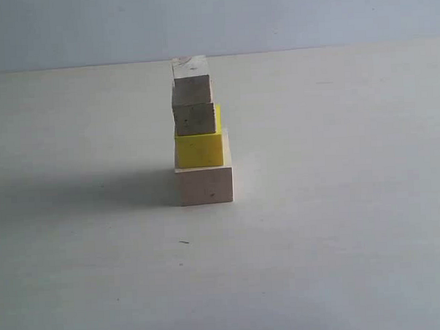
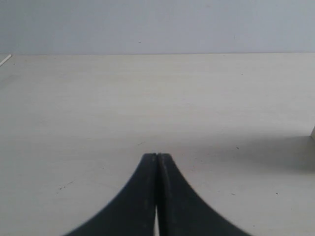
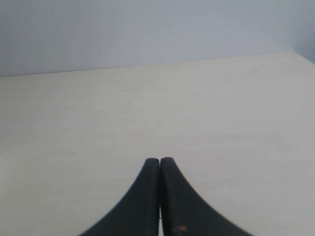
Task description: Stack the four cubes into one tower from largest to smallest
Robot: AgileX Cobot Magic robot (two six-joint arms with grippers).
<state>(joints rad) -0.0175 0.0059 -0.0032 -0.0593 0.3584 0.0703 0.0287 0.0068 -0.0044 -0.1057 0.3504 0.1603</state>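
In the exterior view the four cubes stand as one tower in the middle of the table. The largest pale wood cube [image 1: 205, 184] is the base, the yellow cube [image 1: 199, 149] rests on it, then a greyish wooden cube [image 1: 194, 118], and another greyish wooden cube [image 1: 191, 80] on top. No arm shows in that view. My left gripper [image 2: 157, 155] is shut with nothing between its black fingers, over bare table. My right gripper [image 3: 160, 160] is shut and empty too. A sliver of a pale cube [image 2: 313, 132] shows at the edge of the left wrist view.
The pale table [image 1: 340, 240] runs back to a grey-blue wall [image 1: 308, 15]. The tower throws a shadow [image 1: 97, 191] to its left across the tabletop.
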